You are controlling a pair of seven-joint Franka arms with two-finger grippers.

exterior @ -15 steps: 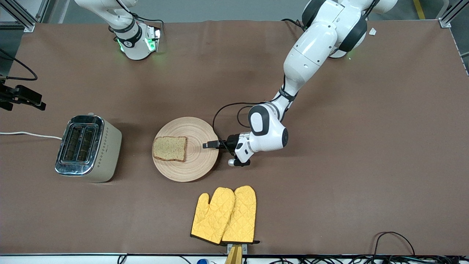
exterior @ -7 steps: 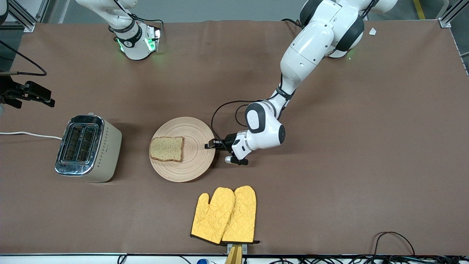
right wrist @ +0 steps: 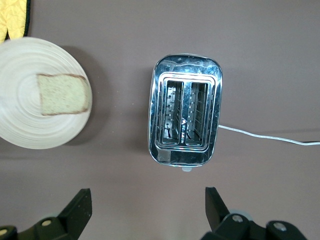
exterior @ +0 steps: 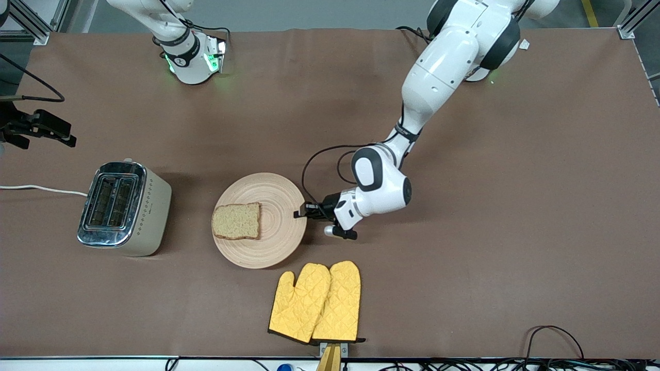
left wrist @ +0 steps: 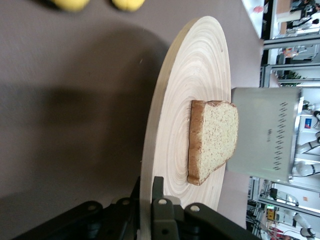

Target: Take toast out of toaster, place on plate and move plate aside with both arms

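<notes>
The round pale wooden plate lies mid-table with the toast flat on its half toward the toaster. My left gripper is shut on the plate's rim at the edge toward the left arm's end. In the left wrist view, the gripper has one finger above and one below the plate, with the toast past it. My right gripper hangs open and empty over the table beside the toaster. The right wrist view shows its fingers spread wide, high above the toaster, plate and toast.
A chrome and cream two-slot toaster with empty slots stands toward the right arm's end, its white cord running off the table. Two yellow quilted oven mitts lie nearer to the front camera than the plate. Cables lie along the table's front edge.
The plate with the toast has shifted a little nearer to the front camera, carried by my left gripper. My right gripper has drifted slightly over the table's edge.
</notes>
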